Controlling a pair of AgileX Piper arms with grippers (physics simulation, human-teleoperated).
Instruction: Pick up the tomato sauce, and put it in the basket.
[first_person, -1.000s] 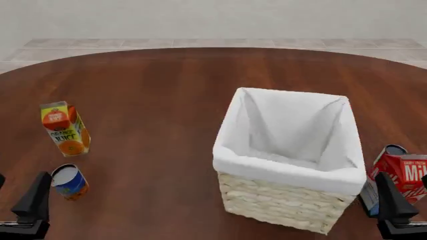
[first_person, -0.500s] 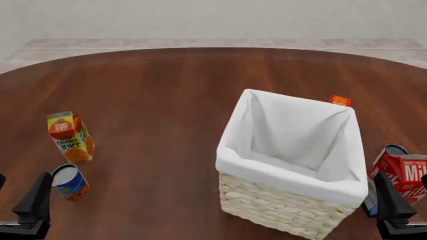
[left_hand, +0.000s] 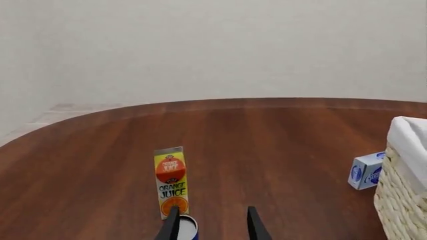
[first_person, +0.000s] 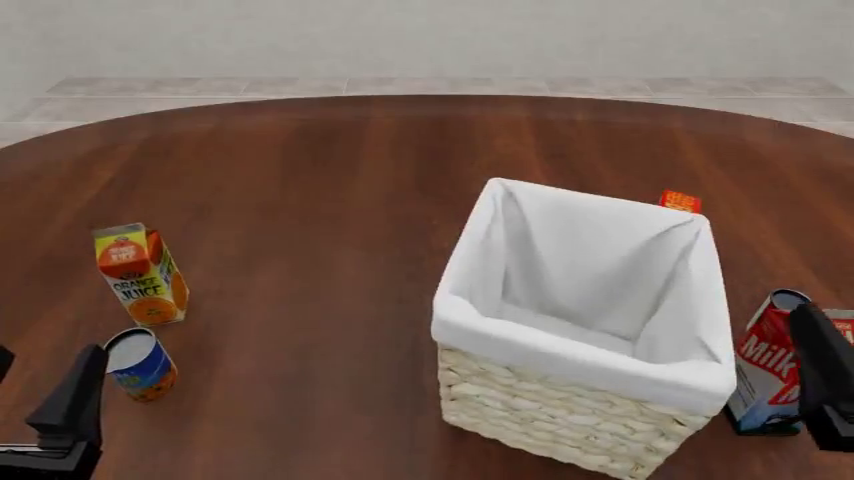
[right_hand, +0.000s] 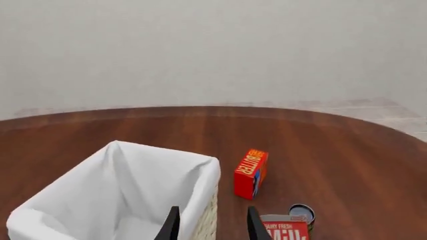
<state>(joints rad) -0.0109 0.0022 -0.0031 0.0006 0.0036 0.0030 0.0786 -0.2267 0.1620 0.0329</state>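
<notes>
While spread and empty, left gripper (left_hand: 212, 227) faces orange juice carton (left_hand: 171, 181) | front: basket (first_person: 583, 385) centre-right, tomato sauce (first_person: 787, 299) barely visible behind milk carton (first_person: 765, 372) | right gripper (right_hand: 209, 225) spread, butter box (right_hand: 251, 173) beyond

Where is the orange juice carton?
In the front view, the orange juice carton stands upright on the table's left side, just beyond the blue-and-orange can, well left of the basket.

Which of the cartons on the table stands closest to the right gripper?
The milk carton, red and white, standing just beside the right gripper. The orange juice carton is far off on the left, the butter box farther ahead.
</notes>
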